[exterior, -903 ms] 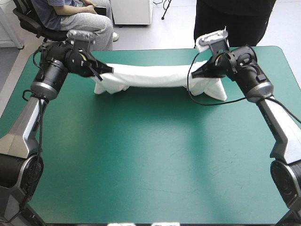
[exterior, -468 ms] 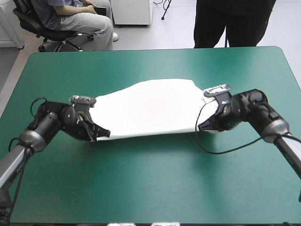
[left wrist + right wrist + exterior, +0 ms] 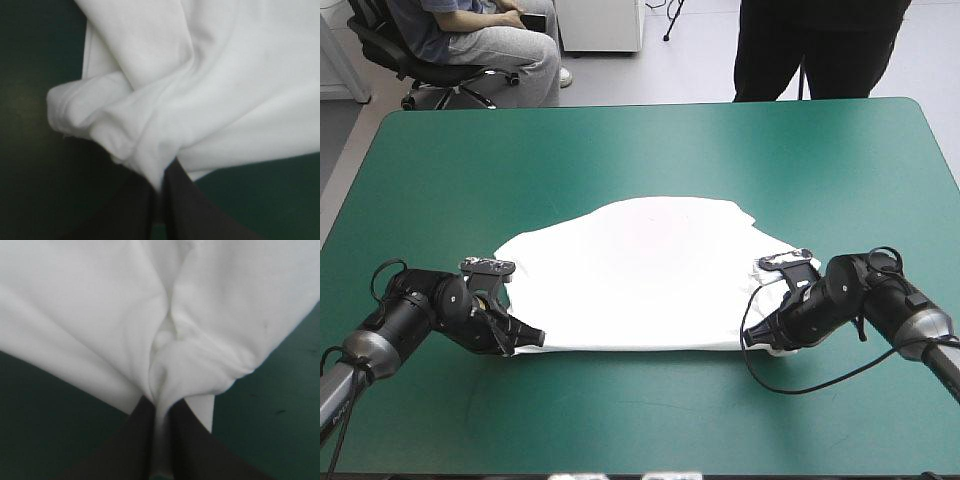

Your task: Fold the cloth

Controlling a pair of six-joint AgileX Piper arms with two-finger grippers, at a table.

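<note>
Your two arms lie low over the near part of the teal-green table (image 3: 640,140). Each stretches in from its own side, forearm close to the cover and wrist turned inward toward the other. The T-shirt (image 3: 640,270) lies spread in a broad white sheet between them, around the table's middle and toward its near edge. Its near hem runs fairly straight from one gripper to the other. Your left gripper (image 3: 527,339) pinches the near left corner — its black fingers all but meet, with a bunched fold of cloth rising from between the tips. Your right gripper (image 3: 758,340) does likewise at the near right corner, fingers nearly together on a gathered pleat of the cloth.
</note>
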